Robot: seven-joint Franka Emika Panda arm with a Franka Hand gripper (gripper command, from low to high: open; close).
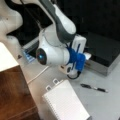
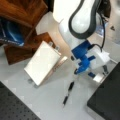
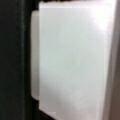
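Currently the white Franka arm's gripper (image 2: 100,76) is lowered close to the grey tabletop (image 2: 50,100), just beside the edge of a black box-shaped block (image 2: 107,97) at a front view's right. Blue printed mounts (image 1: 77,60) and a white housing (image 1: 78,43) cover the wrist, and the fingers themselves are largely hidden behind them; the gripper is open, but whether it is grasping anything cannot be told. The wrist view shows only a pale flat surface (image 3: 72,60) filling the frame next to a dark strip, which gives no view of the fingers.

Nearest loose item: a slim black pen (image 2: 68,92) lying flat on the tabletop. In a front view its long axis runs from just below the gripper diagonally toward the bottom left, its upper end near the blue mounts. In a front view the same pen (image 1: 94,87) lies to the right of and below the wrist, apart from it.

A white spiral-bound notepad (image 1: 66,102) lies farther off, beside a brown wooden board (image 1: 12,92). It also shows in a front view (image 2: 42,63), left of the arm and clear of the pen.
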